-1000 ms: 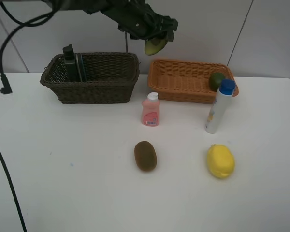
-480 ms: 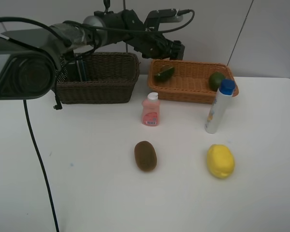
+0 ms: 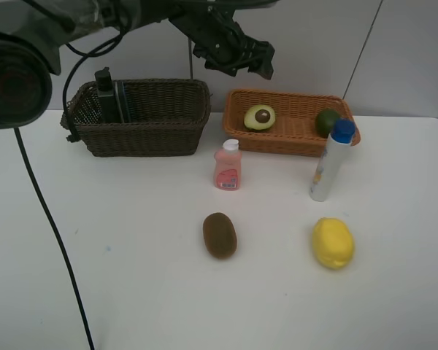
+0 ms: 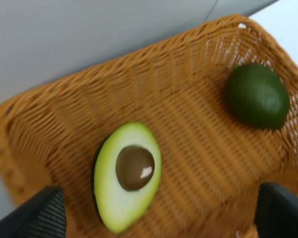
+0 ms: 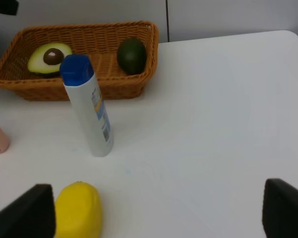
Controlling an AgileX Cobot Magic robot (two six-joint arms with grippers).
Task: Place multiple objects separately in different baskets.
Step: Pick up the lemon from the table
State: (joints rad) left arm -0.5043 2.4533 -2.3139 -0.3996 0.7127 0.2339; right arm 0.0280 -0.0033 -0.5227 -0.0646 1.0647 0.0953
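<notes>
- The table [image 3: 131,292] holds the tube [image 3: 330,164], lemon [image 3: 333,243], kiwi [image 3: 220,235] and pink bottle [image 3: 228,166].
- The dark basket [image 3: 146,131], far left, has the pump bottle [image 3: 106,95] in it.
- The orange basket [image 3: 277,142], far right, holds the avocado half [image 3: 260,117], pit up, and the green avocado [image 3: 325,122], well apart.
- The left hand [image 3: 241,62] hangs wide open above it, holding nothing. I think it should lift straight up, clear of the rim.
- The right hand [image 5: 156,210] is open and empty too, high over the table.
</notes>
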